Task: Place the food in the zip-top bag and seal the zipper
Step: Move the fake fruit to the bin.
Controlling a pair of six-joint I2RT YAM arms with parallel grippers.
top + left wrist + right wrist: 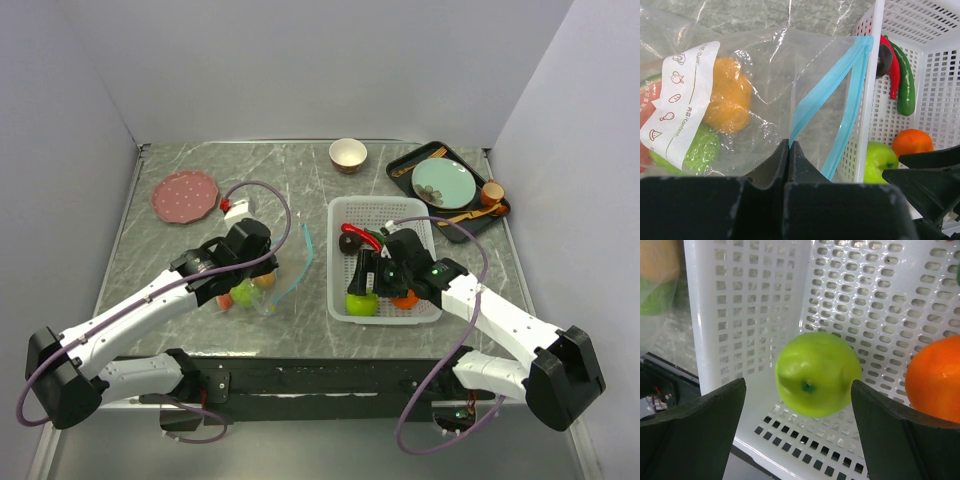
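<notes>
Clear thin plastic zip-top bag (775, 55), glossy and wrinkled, smooth teal-blue plastic zipper (826, 86), glossy white perforated plastic basket (880, 285), green apple (817, 374) with smooth shiny skin, orange (935, 377) with finely dimpled skin, grey marble-look table (280, 170)

Your top external camera sits above and behind the arms and looks down and forward over the whole table (300, 170), with the arm bases along the bottom edge of the frame. It is your far view. Your left wrist camera looks out along the left gripper (789, 145), close against the zip-top bag (765, 75), which fills the left and middle. The white basket (870, 75) is at the right. Your right wrist camera looks into that basket from very near, and the right gripper (797, 385) frames a green apple (817, 374) at centre. All three views share that basket corner, the apple and the orange (935, 380) beside it.
</notes>
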